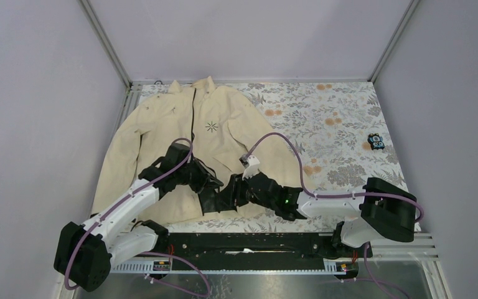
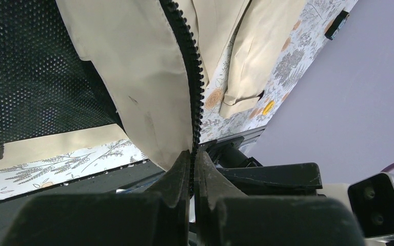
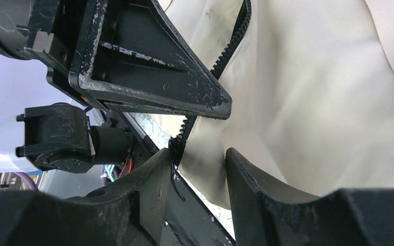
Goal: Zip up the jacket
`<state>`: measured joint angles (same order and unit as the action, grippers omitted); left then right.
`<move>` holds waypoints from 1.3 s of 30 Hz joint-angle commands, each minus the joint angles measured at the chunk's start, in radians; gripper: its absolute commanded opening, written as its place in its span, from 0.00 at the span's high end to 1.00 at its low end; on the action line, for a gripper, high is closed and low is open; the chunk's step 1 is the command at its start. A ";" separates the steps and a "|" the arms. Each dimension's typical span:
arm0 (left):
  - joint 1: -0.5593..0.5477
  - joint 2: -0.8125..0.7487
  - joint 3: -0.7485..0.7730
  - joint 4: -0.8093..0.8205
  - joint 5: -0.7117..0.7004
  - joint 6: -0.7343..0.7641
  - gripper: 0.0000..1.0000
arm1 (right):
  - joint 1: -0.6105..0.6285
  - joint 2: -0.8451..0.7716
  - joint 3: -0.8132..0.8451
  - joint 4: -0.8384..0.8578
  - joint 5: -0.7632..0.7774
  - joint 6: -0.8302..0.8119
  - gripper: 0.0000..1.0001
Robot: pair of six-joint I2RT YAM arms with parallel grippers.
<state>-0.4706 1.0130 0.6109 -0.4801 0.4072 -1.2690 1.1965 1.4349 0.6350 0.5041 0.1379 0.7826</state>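
Observation:
The cream jacket (image 1: 215, 128) lies flat on the table's left half with its collar at the far end. Its dark zipper (image 1: 193, 118) runs down the front. Both grippers meet at the near hem. My left gripper (image 1: 210, 189) is shut on the zipper's toothed edge (image 2: 192, 66), with the teeth pinched between its fingertips (image 2: 182, 166). My right gripper (image 3: 200, 159) is open. The jacket's bottom corner (image 3: 205, 154) hangs between its jaws. The zipper's lower end (image 3: 178, 141) lies against its left finger. The left gripper's finger (image 3: 149, 66) sits just above.
A small black object (image 1: 375, 142) lies on the floral tablecloth (image 1: 323, 118) at the far right. The black mounting rail (image 1: 255, 243) runs along the near edge. Grey walls enclose the table on three sides.

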 commanded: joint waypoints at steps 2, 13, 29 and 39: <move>-0.004 -0.031 -0.005 -0.002 0.004 -0.036 1.00 | 0.002 0.022 0.040 0.097 0.014 0.012 0.52; -0.003 -0.041 0.024 -0.002 -0.043 0.090 1.00 | -0.040 0.015 -0.110 0.404 -0.090 -0.047 1.00; -0.003 -0.097 0.064 -0.067 -0.209 0.357 0.26 | -0.284 0.536 -0.035 1.172 -0.869 0.279 1.00; -0.003 -0.139 0.124 -0.327 -0.396 0.354 0.01 | -0.362 0.566 -0.009 1.174 -0.958 0.249 1.00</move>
<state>-0.4759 0.8822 0.7124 -0.6956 0.1101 -0.9146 0.8600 1.9984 0.6071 1.4933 -0.7433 1.0485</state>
